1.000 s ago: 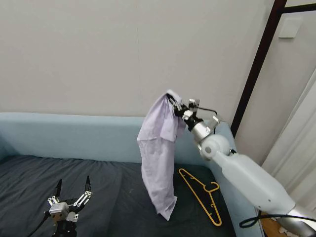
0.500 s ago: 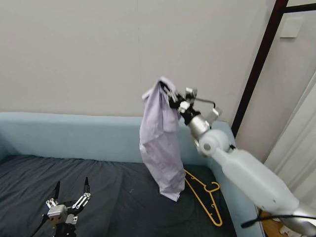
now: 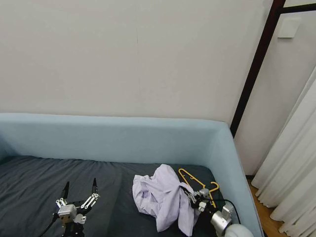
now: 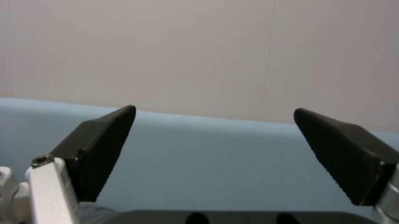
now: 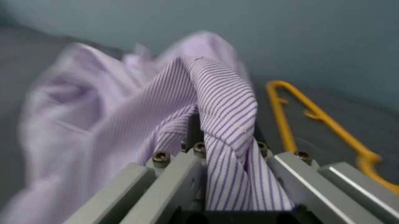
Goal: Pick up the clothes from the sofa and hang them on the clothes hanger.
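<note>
Far left, we've got the left gripper (image 3: 80, 191) low over the dark seat cushion (image 3: 29, 187), claw pointing up and spread wide with nothing in it. Moving right, the lilac striped shirt (image 3: 160, 197) lies crumpled on the light blue sofa's (image 3: 98, 138) seat. The right gripper (image 3: 191, 198) is down at the shirt's right edge, its arm low, pinching a fold of the cloth. Just beside it, the yellow hanger (image 5: 280, 116) lies flat on the cushion.
</note>
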Controlling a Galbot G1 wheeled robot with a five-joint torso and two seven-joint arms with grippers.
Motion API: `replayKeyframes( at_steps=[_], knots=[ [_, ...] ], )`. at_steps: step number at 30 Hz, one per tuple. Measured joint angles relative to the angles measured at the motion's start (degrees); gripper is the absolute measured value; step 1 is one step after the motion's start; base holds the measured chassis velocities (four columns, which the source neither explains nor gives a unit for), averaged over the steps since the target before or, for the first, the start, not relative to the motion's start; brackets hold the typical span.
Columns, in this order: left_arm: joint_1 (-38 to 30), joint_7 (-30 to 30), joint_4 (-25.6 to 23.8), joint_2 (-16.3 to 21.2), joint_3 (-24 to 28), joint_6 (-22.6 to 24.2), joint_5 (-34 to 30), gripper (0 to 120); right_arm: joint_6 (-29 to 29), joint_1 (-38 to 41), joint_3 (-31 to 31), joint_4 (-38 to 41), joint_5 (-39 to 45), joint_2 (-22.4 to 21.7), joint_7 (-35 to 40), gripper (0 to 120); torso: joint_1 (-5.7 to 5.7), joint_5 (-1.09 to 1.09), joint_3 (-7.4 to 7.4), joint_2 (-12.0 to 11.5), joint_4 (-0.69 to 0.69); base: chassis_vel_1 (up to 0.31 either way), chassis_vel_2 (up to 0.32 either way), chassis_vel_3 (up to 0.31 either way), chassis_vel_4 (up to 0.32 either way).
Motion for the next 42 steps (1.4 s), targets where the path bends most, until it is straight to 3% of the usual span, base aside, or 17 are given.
replayKeyframes(
  at_steps=[1, 4, 6, 11, 20, 23, 26, 29, 34, 42],
  knots=[
    [0.0, 0.0, 0.0, 0.0, 0.0, 0.0, 0.0, 100, 0.0, 0.0, 0.0, 0.0, 0.0, 0.0, 0.0, 4, 0.00, 0.00, 0.00, 0.0, 0.00, 0.000, 0.000, 0.000, 0.000],
    [0.0, 0.0, 0.0, 0.3, 0.2, 0.0, 0.0, 100, -6.7, -1.2, 0.7, 3.3, -5.1, -0.6, 15.6, 17, 0.00, 0.01, 0.00, 0.0, 0.01, 0.000, 0.000, 0.000, 0.000],
    [0.0, 0.0, 0.0, 0.3, 0.2, 0.0, -0.1, 100, -8.8, -1.4, 1.0, 4.5, -5.7, -1.0, 19.2, 20, 0.01, -0.01, 0.00, 0.0, 0.01, 0.000, 0.000, 0.000, 0.000],
    [0.0, 0.0, -0.1, 0.5, 0.6, 0.0, -0.1, 100, -23.5, -3.7, 2.3, 15.4, -3.0, -5.1, 35.1, 43, 0.01, 0.00, 0.00, 0.0, 0.00, 0.000, 0.000, 0.000, 0.000],
    [0.1, 0.0, -0.5, 0.6, 0.7, 0.0, -0.2, 100, -32.8, -11.8, 5.4, 32.0, 2.1, -11.7, 38.2, 71, 0.01, -0.01, 0.00, 0.0, -0.01, 0.000, 0.000, 0.000, 0.000],
    [0.1, 0.0, -0.5, 0.7, 0.6, 0.0, -0.2, 100, -39.6, -14.3, 7.3, 38.8, 9.4, -13.1, 42.3, 86, 0.01, -0.01, 0.00, 0.0, -0.02, 0.000, 0.000, 0.000, 0.000],
    [0.1, 0.0, -0.5, 0.7, 0.5, 0.0, -0.3, 100, -40.3, -13.5, 7.8, 41.5, 15.7, -12.9, 43.2, 94, 0.01, -0.02, 0.00, 0.0, -0.02, 0.000, 0.000, 0.000, 0.000],
    [0.1, 0.0, -0.5, 0.4, 0.5, 0.0, -0.2, 100, -37.3, -9.8, 6.9, 41.2, 19.0, -11.7, 42.7, 99, 0.01, -0.03, 0.00, 0.0, 0.00, 0.000, 0.000, 0.000, 0.000],
    [0.5, 0.0, -0.5, 0.4, -0.1, -0.1, -0.2, 100, -31.8, -0.4, 0.1, 33.1, 19.0, -6.5, 42.0, 100, 0.02, -0.02, 0.01, 0.0, 0.00, 0.000, 0.000, 0.000, 0.000],
    [0.7, 0.0, -0.4, 0.1, -1.1, 0.0, -0.1, 100, -35.5, 11.9, -10.4, 21.5, 16.9, 3.9, 53.8, 100, 0.02, -0.02, 0.02, 0.0, 0.01, 0.000, 0.000, 0.000, 0.000]
  ],
)
